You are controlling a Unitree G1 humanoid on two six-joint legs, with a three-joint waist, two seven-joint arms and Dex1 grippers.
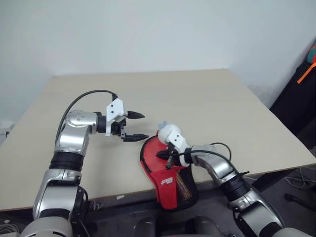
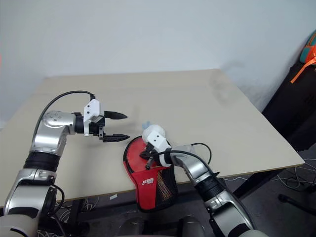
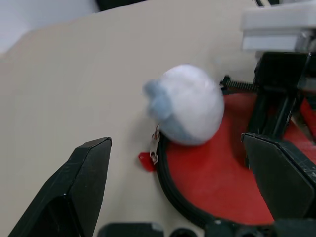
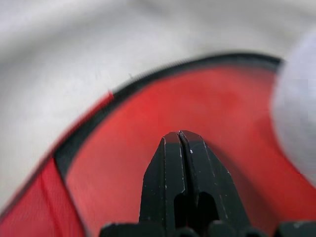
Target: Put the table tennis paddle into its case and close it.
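The case (image 1: 165,175) is my landmark; it lies red side up at the near edge of the counter (image 1: 207,103), its round part on the counter and its narrow neck, with the white logo and black mesh, hanging past that edge. A black zip rim runs around the round part. Whether the table tennis paddle is inside cannot be told; red surface shows within the rim, and I cannot separate paddle rubber from case fabric there.

My right gripper (image 4: 180,140) is over the round part of the case, pointing down at the red surface, its two black fingers pressed together tip to tip with nothing seen between them. Whether the tips touch the case cannot be told.

My left gripper (image 1: 134,126) is beside the case, on its left and apart from it, above bare counter. Its fingers (image 3: 81,182) are spread wide and hold nothing; they point toward the case.

A small grey-white rounded thing (image 3: 187,111) sits at the far rim of the case, touching or just overlapping the zip rim, close by my right wrist. A small red tab (image 3: 146,160) lies on the counter just outside the rim, beside that rounded thing
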